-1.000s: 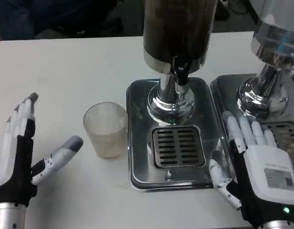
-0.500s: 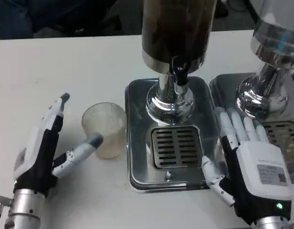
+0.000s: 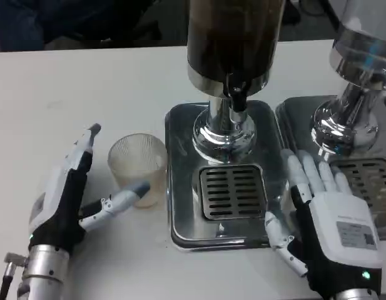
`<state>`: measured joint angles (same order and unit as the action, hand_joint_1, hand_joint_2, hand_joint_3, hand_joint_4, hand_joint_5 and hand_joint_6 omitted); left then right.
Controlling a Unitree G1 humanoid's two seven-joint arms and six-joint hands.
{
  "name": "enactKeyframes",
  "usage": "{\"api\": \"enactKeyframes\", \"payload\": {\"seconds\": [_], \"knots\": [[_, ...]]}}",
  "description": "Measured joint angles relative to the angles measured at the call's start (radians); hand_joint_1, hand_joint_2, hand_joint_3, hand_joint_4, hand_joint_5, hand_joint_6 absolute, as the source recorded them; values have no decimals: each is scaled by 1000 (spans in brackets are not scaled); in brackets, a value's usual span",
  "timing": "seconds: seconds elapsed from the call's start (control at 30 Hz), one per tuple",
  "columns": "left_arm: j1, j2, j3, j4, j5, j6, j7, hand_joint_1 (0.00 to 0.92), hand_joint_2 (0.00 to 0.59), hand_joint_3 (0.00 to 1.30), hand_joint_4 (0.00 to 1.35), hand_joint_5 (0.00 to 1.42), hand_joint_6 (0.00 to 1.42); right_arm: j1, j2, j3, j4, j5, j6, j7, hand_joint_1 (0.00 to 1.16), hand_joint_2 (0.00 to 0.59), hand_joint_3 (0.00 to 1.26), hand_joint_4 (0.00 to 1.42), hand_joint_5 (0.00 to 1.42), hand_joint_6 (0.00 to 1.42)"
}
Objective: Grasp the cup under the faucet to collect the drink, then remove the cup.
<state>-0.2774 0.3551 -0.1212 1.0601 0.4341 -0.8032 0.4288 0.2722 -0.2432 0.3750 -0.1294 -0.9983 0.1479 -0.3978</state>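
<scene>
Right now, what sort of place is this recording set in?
Probably a drinks station or a test bench set up as one: a dispenser of dark drink with a faucet over a drip tray, a second dispenser beside it, and a cup.

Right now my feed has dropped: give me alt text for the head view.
The left hand, fingers apart, reaches around an upright clear cup standing on the white table left of the drink dispenser. The right hand is held open at the right edge of the steel drip tray.
</scene>
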Motion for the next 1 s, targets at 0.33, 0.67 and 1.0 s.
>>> {"api": "enactKeyframes", "payload": {"seconds": [0.33,0.67,1.0], "knots": [[-14,-18,-22,57,-1,2,-17,325,26,0,0,1,0,3,-1,4,-28,-1,0,3,40,523,23,0,0,0],[-57,-57,-18,93,-37,2,-33,326,23,0,0,46,20,41,3,9,-67,-20,17,13,50,506,34,0,0,0],[-67,-80,-13,116,-73,1,-63,377,27,0,0,105,63,66,21,11,-87,-33,31,14,56,506,34,0,0,0]]}}
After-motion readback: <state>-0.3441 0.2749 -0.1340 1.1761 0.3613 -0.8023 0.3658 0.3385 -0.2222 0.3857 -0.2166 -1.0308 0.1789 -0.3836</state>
